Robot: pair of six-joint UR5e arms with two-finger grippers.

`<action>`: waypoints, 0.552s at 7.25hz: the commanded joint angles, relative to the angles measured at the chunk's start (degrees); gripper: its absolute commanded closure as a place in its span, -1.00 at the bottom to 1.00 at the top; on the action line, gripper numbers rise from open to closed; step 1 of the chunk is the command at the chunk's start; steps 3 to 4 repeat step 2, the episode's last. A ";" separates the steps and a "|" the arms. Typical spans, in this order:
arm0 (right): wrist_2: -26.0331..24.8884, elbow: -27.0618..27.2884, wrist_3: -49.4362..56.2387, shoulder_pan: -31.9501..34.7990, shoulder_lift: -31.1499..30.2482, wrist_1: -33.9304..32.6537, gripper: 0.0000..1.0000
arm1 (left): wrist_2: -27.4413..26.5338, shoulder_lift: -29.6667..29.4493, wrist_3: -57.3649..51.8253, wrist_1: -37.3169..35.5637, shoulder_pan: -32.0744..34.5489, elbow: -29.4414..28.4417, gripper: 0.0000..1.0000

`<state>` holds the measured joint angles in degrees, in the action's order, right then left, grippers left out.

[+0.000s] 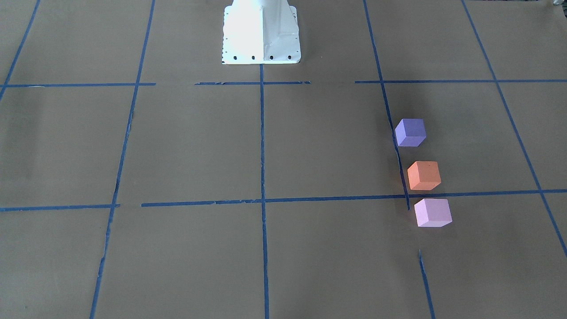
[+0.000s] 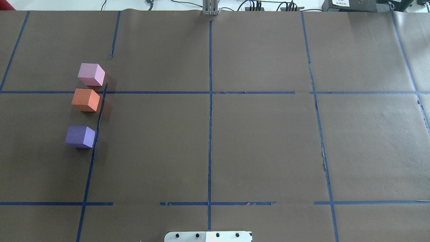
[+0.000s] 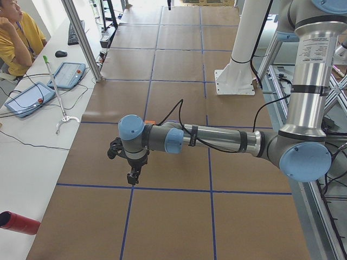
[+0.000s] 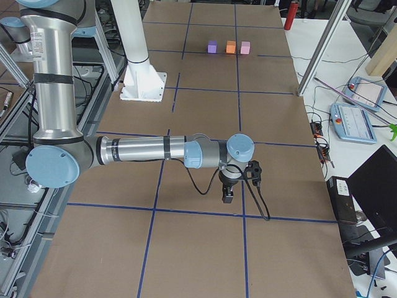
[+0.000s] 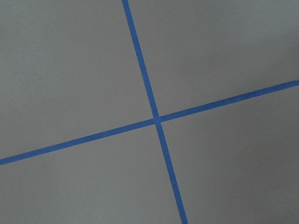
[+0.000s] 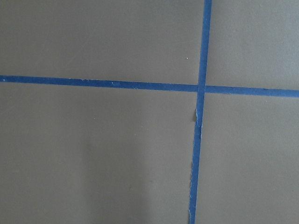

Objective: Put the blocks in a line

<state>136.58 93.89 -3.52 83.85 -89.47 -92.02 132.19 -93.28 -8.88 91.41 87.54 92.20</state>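
Left end effector point(image 3: 132, 179) hangs fingers-down over the counter point(image 2: 262, 144) at the robot's left end. It shows only from the side, so I cannot tell whether it is spread or closed; nothing shows in its hold. Its wrist camera gives only crossed tape. At the opposite end the right end effector point(image 4: 227, 197) hangs likewise, its opening equally unreadable.

All three cubes stand on the robot's left half, inward of the left end effector toward the counter's middle and well apart from the right one, so the left arm is plainly nearer. Their row runs away from the robot's base, just beside a blue tape line point(image 2: 97, 124): violet-blue cube point(image 2: 80, 136) nearest the base, orange cube point(image 2: 86, 99) in the middle, pink-lilac cube point(image 2: 91, 74) farthest. Orange and pink-lilac sit just beside each other, while violet-blue stands farther off. To my eye the line is made; any tidying would push violet-blue along the row's axis.
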 commanded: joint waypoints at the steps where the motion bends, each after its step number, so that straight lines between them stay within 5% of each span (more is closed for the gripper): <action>1: 0.00 -0.02 0.00 0.00 0.00 0.00 -1.00 | 0.00 0.03 0.00 0.00 0.00 0.00 -1.00; 4: 0.00 0.07 0.00 0.00 0.00 0.00 -1.00 | 0.00 0.03 0.00 0.00 0.00 0.00 -1.00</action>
